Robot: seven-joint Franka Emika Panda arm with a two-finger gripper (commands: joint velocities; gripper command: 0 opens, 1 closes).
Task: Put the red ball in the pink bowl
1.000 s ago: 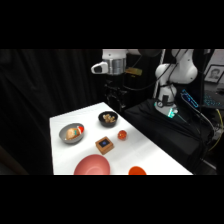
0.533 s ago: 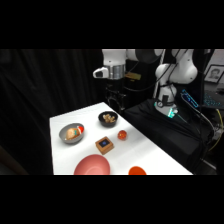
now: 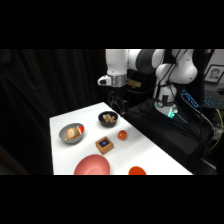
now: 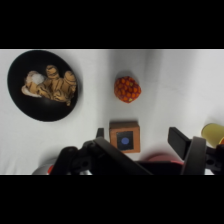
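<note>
The red ball (image 3: 122,134) rests on the white table, right of the black bowl (image 3: 108,118). In the wrist view the red ball (image 4: 127,89) lies near the middle, beyond the fingers. The pink bowl (image 3: 92,166) sits at the table's near edge, empty; the wrist view shows only a reddish sliver of it (image 4: 159,159) behind the linkage. My gripper (image 3: 118,104) hangs high over the table's far side, off to one side of the black bowl. In the wrist view the gripper (image 4: 139,135) is open and holds nothing, with the wooden block between its fingers far below.
A wooden block with a blue top (image 3: 104,145) stands between ball and pink bowl. A grey metal bowl (image 3: 71,133) with food sits at the left. A cup with an orange inside stands at the near edge. The black bowl (image 4: 42,85) holds a brown striped toy animal.
The gripper has shifted a little to the right and lower, towards the black bowl. Nothing on the table has moved.
</note>
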